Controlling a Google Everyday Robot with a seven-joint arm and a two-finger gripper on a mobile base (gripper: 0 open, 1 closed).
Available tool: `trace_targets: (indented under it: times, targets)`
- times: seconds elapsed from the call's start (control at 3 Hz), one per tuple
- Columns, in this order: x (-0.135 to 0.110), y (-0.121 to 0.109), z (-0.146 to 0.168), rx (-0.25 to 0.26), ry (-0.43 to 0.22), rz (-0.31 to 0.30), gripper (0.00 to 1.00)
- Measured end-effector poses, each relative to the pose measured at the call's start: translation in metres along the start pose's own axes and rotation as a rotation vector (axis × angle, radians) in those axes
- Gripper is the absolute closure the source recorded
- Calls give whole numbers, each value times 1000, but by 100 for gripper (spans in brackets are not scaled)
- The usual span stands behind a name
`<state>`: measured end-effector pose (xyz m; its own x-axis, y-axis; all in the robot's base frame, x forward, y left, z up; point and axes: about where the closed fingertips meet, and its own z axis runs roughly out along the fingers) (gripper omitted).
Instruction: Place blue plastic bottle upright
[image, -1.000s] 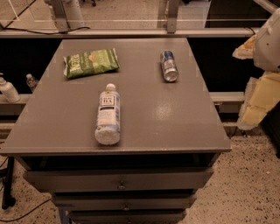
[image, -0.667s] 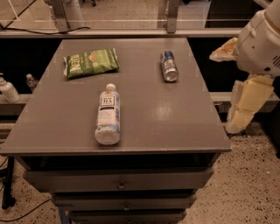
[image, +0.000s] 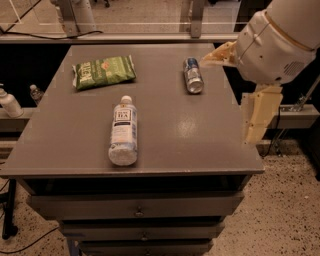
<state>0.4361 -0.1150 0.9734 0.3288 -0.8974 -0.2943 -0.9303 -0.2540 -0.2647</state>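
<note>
The gripper (image: 259, 114) has swung in to the table's (image: 190, 135) 3 o'clock edge (its grip I cannot tell), the blue plastic bottle (image: 123, 131) lying ungrasped toward 7 o'clock: approach only beginning.

Table top (image: 190, 130) looks smooth matt grey with a faint sheen. The blue plastic bottle (image: 123, 131) is clear glossy plastic, the can (image: 193, 75) shiny metal, the green snack bag (image: 104, 71) slick film. The gripper (image: 234, 95), at 3 o'clock off the table edge, is smooth cream plastic.
</note>
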Motion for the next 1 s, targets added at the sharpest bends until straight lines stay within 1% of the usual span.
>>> trace_targets:
  times: [0.33, 0.67, 1.0]
  targets:
    - [0, -1, 0, 2, 0, -1, 0]
    - [-6, -19, 1, 28, 8, -83, 0]
    - [-12, -50, 11, 43, 29, -199, 0]
